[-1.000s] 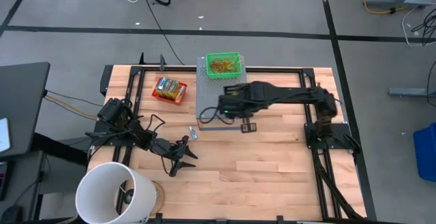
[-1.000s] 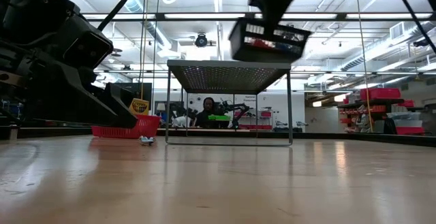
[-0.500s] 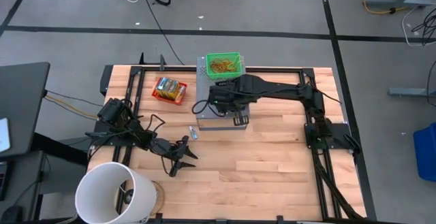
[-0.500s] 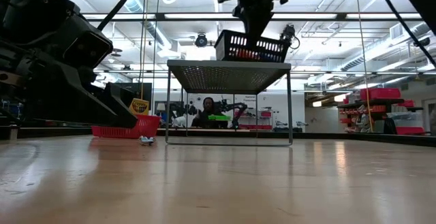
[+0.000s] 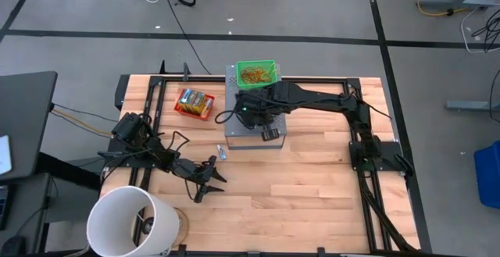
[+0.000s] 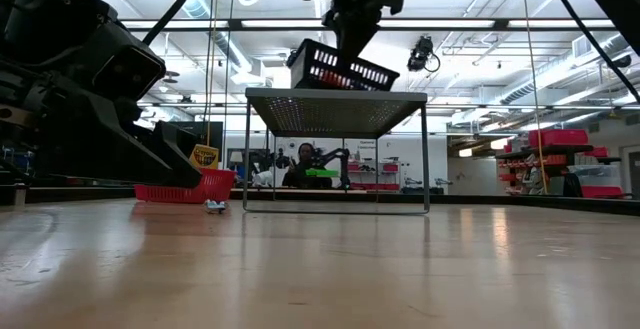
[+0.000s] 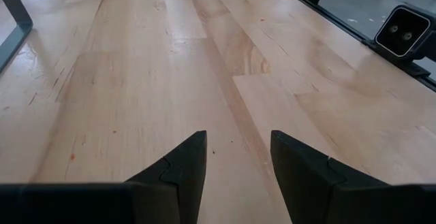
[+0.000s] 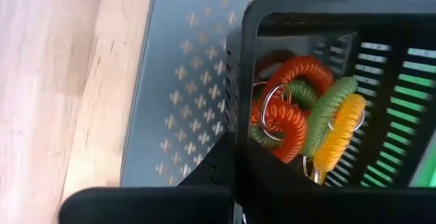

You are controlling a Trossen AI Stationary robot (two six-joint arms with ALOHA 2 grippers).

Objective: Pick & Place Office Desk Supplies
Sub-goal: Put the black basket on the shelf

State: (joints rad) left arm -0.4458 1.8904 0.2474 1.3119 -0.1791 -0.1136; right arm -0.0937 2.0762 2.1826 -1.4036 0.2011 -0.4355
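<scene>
Right end effector (image 8: 235, 176) clamping black basket (image 8: 327, 81) of orange-green coiled loops (image 8: 303, 112).

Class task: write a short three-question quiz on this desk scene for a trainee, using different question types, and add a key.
1. True or false: the left gripper holds a packet.
2. What does the right gripper carry above the grey perforated stand? A) white bucket B) black basket C) green basket
3. Fill in: seen from the low view, the black basket hangs ____, not level.
Key: 1 false (its jaws are open over bare wood); 2 B; 3 tilted.
</scene>
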